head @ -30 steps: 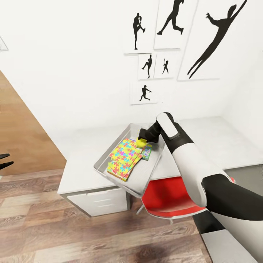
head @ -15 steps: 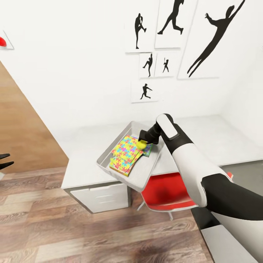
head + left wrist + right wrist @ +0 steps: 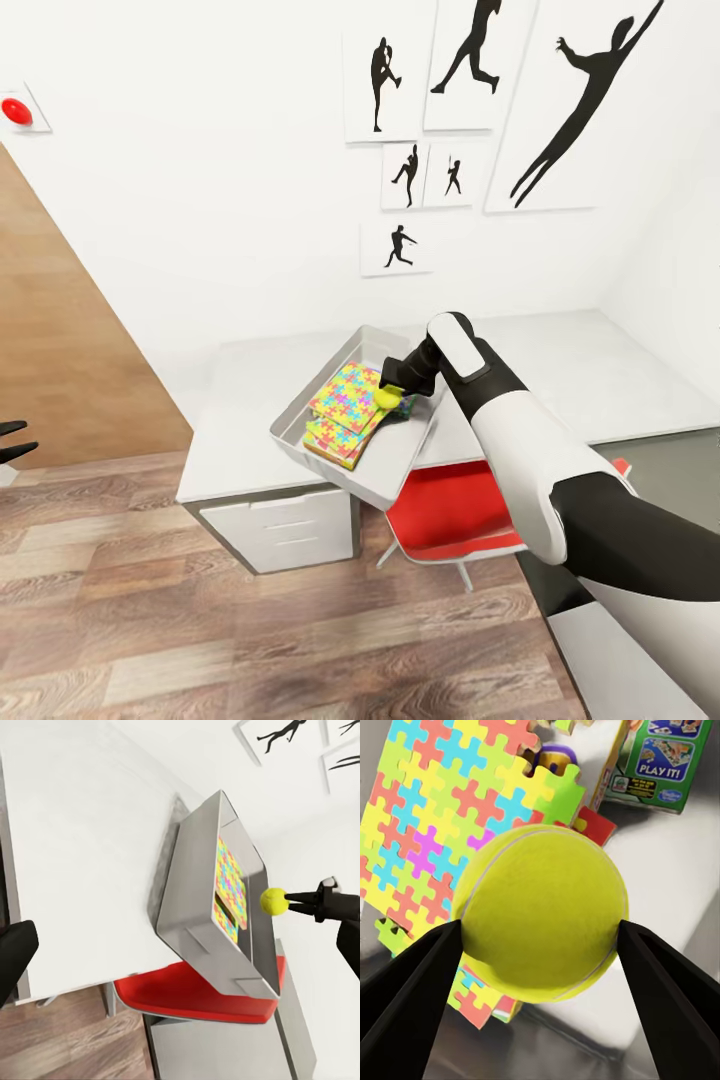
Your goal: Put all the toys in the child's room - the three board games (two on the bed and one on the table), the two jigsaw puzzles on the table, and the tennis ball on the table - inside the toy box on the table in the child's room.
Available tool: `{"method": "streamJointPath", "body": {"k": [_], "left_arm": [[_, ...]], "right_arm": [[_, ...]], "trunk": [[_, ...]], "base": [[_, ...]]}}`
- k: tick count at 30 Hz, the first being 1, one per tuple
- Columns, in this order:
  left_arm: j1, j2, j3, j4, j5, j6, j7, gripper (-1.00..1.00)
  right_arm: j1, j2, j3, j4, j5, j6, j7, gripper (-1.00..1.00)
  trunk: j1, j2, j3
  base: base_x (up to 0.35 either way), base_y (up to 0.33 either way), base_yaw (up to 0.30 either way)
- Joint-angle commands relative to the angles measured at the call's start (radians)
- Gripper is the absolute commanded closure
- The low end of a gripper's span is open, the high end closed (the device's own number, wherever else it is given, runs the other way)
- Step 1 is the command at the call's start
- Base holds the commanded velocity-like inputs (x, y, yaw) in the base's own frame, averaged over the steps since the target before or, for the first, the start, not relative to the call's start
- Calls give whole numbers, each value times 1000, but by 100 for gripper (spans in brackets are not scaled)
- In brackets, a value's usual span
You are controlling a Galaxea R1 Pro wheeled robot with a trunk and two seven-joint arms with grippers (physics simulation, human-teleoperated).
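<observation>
White-walled room, wood plank floor (image 3: 250, 620), pale grey desk top (image 3: 560, 370). Light grey rectangular toy box (image 3: 390, 475) overhangs the desk's front edge, long axis skewed to it. Multicoloured jigsaw squares (image 3: 345, 400) lie inside. My right gripper (image 3: 392, 388) clamps the fuzzy yellow tennis ball (image 3: 540, 921) above them. My left gripper (image 3: 12, 440): open and empty.

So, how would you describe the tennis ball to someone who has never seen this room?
Find the pale table under the athlete silhouettes; on it sits a grey toy box. Above the box, the right claw holds the tennis ball: round and plain yellow, unlike the flat multicoloured puzzles below.
</observation>
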Motion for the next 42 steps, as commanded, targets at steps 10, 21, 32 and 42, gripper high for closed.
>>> {"method": "streamJointPath", "body": {"k": [10,21,32,42], "left_arm": [[-2,1,-8,0,5,10,-5,-100],[-2,1,-8,0,5,11,-5,-100],[-2,1,-8,0,5,11,-5,-100],[-2,1,-8,0,5,11,-5,-100]], "right_arm": [[-26,0,2,53,-9,2,-9,100],[-37,0,3,81,-9,2,-9,100],[-44,0,5,84,-8,2,-9,100],[-47,0,5,111,-7,2,-9,100]], "trunk": [[1,-2,-2],[1,-2,-2],[1,-2,-2],[1,-2,-2]], "base": [[-62,0,0],[-106,0,0],[-89,0,0],[-76,18,0]]}}
